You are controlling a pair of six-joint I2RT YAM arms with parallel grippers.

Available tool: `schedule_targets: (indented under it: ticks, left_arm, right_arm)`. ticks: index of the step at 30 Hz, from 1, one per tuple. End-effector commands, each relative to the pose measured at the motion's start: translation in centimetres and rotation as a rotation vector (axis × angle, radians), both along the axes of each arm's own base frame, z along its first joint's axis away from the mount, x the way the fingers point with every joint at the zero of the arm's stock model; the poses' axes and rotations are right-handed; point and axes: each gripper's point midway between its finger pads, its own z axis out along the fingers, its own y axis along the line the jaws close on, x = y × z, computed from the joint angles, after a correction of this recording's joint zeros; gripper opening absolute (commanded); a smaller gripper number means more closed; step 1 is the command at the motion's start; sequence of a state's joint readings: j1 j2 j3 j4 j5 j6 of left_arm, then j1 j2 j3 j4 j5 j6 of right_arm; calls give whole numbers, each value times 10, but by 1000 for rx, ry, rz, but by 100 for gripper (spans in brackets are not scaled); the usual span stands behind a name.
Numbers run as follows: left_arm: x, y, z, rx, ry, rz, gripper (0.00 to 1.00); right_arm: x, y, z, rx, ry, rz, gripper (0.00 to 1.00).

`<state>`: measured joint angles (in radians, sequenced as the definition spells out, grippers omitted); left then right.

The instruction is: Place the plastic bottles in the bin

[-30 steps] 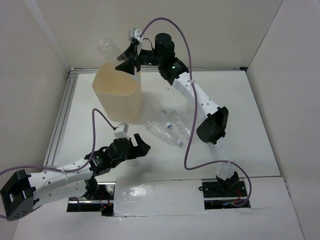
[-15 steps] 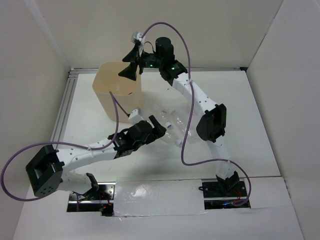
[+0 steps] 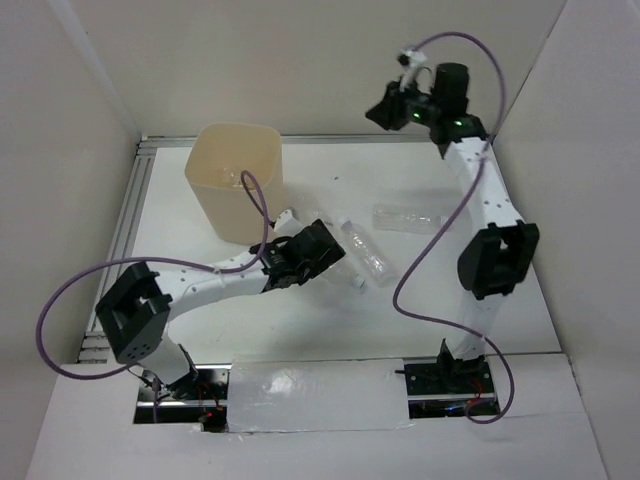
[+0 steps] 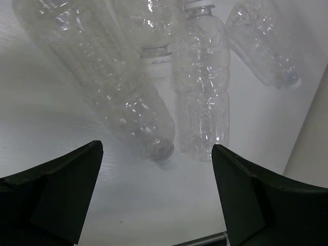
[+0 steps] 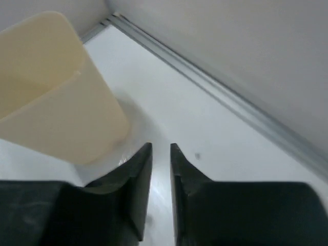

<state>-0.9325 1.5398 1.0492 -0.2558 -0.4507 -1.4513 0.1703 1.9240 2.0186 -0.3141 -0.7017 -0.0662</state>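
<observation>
Several clear crinkly plastic bottles lie together mid-table. One lies alone, one with a white cap lies beside my left gripper. In the left wrist view my left gripper is wide open and empty, low over the table, with the end of one bottle and the base of another just ahead between the fingers; a third bottle lies at the far right. The cream bin stands at the back left. My right gripper is raised at the back right, slightly open and empty.
White walls close in the table at the back and both sides. A metal rail runs along the left edge and another along the back. The bin shows left of and below the right fingers.
The right gripper let go of the bottle it held over the bin and swung away to the back right. The left arm reached forward to the bottles in the middle.
</observation>
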Motion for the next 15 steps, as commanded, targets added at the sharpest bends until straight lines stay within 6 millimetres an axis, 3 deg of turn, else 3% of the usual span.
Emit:
schedule_targets:
  ticks: [1, 2, 3, 4, 6, 7, 10, 15]
  left_arm:
    - [12, -3, -14, 28, 73, 71, 100]
    - [12, -7, -19, 33, 86, 65, 100]
    - [21, -10, -25, 37, 89, 76, 100]
    - [22, -14, -29, 39, 101, 70, 100]
    - [30, -20, -31, 39, 113, 73, 100]
    - [30, -20, -46, 78, 136, 68, 100]
    - [26, -19, -60, 133, 188, 64, 95]
    - [17, -15, -88, 188, 261, 50, 88]
  right_arm:
    - [-40, -50, -53, -71, 166, -46, 41]
    - [-49, -59, -63, -68, 192, -42, 57]
    - [-60, -76, -60, -64, 185, -62, 61]
    - [-71, -83, -87, -70, 235, -63, 65]
    - [-81, -95, -98, -89, 232, -77, 78]
    - [-88, -99, -96, -99, 215, -82, 80]
    - [-105, -108, -122, -121, 280, -74, 83]
    - [-111, -112, -129, -106, 304, -61, 84]
